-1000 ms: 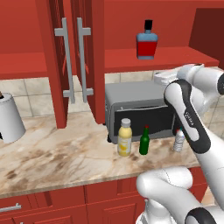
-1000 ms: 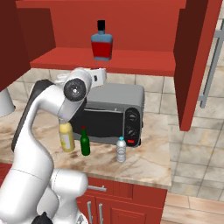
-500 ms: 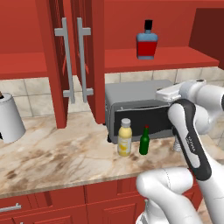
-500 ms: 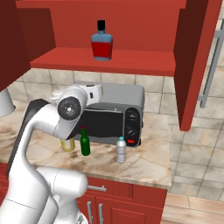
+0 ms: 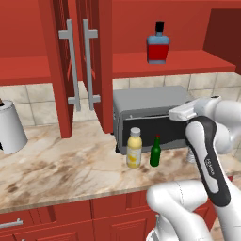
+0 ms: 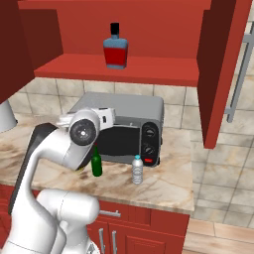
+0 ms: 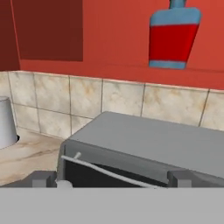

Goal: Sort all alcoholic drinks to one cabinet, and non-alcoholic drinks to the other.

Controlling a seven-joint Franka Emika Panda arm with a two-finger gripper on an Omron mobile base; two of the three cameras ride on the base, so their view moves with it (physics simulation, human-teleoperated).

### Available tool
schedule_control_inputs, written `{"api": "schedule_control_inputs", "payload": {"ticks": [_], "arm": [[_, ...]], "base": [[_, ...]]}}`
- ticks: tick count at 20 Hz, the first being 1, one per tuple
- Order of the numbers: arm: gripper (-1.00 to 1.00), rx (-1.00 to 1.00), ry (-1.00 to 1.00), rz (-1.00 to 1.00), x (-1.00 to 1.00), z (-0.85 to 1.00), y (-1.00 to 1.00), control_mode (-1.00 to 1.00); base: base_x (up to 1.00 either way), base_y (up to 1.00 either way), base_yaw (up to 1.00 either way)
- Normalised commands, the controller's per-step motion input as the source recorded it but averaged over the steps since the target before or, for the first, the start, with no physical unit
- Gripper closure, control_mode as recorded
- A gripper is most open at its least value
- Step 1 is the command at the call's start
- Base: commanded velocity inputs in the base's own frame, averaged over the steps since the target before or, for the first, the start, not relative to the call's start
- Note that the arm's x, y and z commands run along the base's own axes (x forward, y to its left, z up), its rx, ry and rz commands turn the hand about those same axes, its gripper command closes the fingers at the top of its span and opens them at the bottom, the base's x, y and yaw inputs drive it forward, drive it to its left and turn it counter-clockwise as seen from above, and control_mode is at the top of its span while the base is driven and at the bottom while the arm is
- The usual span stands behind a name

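1 bottle's sorted: the square red-and-blue bottle (image 5: 157, 43) sits on the cabinet shelf (image 5: 179, 61). Gripper (image 7: 113, 179) hangs released, empty, in front of the toaster oven (image 6: 126, 124). Green bottle (image 5: 155, 151), juice bottle (image 5: 134, 148) and water bottle (image 6: 137, 169) wait near the counter's (image 5: 61, 160) front edge. I'd drop low and grab green by its body.
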Motion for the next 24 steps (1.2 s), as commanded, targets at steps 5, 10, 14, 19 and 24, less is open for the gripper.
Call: {"api": "schedule_control_inputs", "payload": {"ticks": [5, 10, 14, 19, 24], "arm": [[-1.00, 0.00, 0.04, 0.08, -0.24, -0.29, 0.00, -1.00], [-1.00, 0.00, 0.04, 0.09, -0.24, -0.33, 0.00, -1.00], [-1.00, 0.00, 0.03, 0.09, -0.11, -0.32, 0.02, -1.00], [-1.00, 0.00, 0.01, 0.09, -0.11, -0.28, 0.03, -1.00], [-1.00, 0.00, 0.00, 0.09, -0.13, -0.31, 0.13, -1.00]], "base": [[0.00, 0.00, 0.00], [0.00, 0.00, 0.00], [0.00, 0.00, 0.00], [0.00, 0.00, 0.00], [0.00, 0.00, 0.00]]}}
